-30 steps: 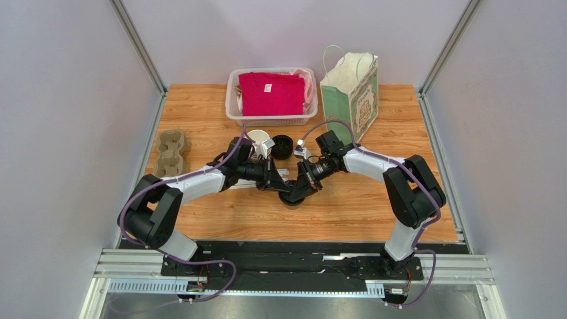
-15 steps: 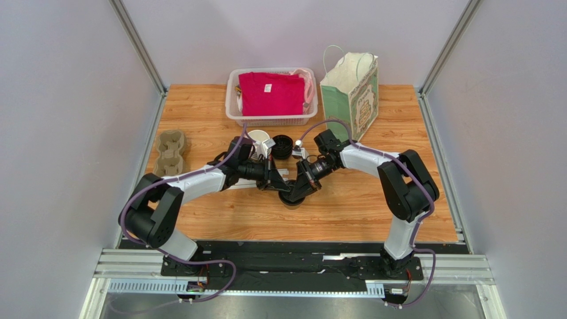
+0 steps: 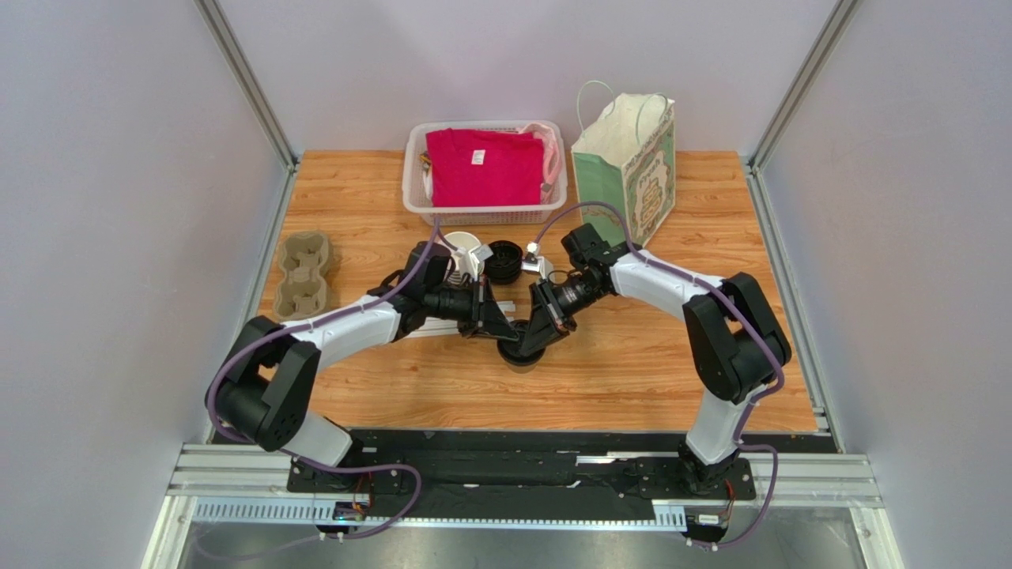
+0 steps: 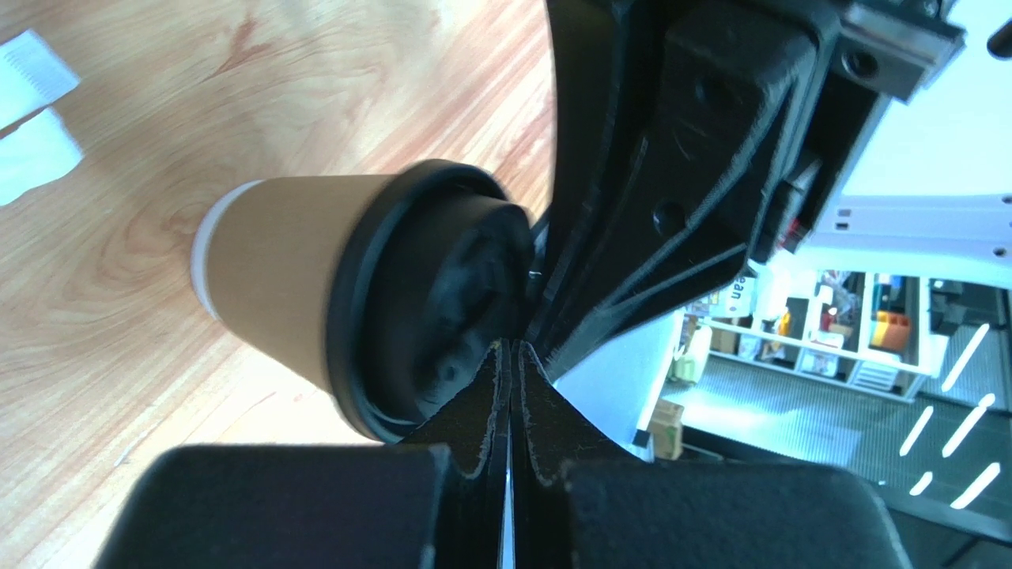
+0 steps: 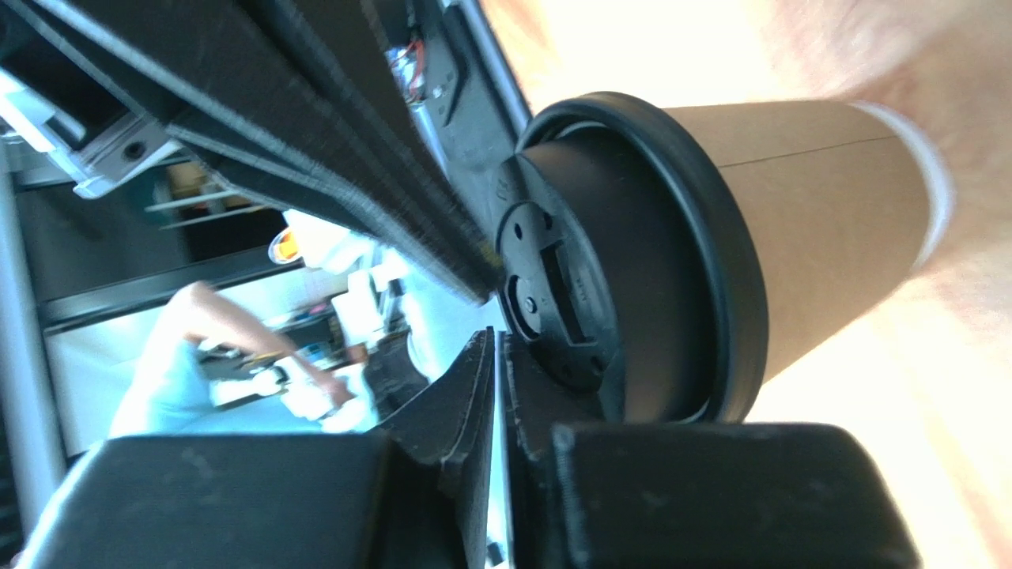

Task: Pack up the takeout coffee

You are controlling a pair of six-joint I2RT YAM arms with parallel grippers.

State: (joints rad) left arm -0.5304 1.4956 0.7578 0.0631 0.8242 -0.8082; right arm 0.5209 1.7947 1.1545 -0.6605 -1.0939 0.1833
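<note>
The left gripper [image 4: 511, 385] is shown pressed together on nothing, its tip at the black lid [image 4: 457, 302]; the right gripper [image 5: 497, 379] is seen all but together, a thin slit left between its fingers, nothing pinched; both are set against the top of the takeout coffee [image 5: 820, 225], which stands capped on the table [image 3: 618, 368] between the arms. Since a second ago only the right forearm is found shifted slightly leftward; the takeout coffee is unmoved; the lid is therefore judged seated, and the packing not yet begun. The seated rim is shown only by the wrist views; the paper bag [image 3: 627, 160] and cup carrier [image 3: 302, 275] only by the top view.
</note>
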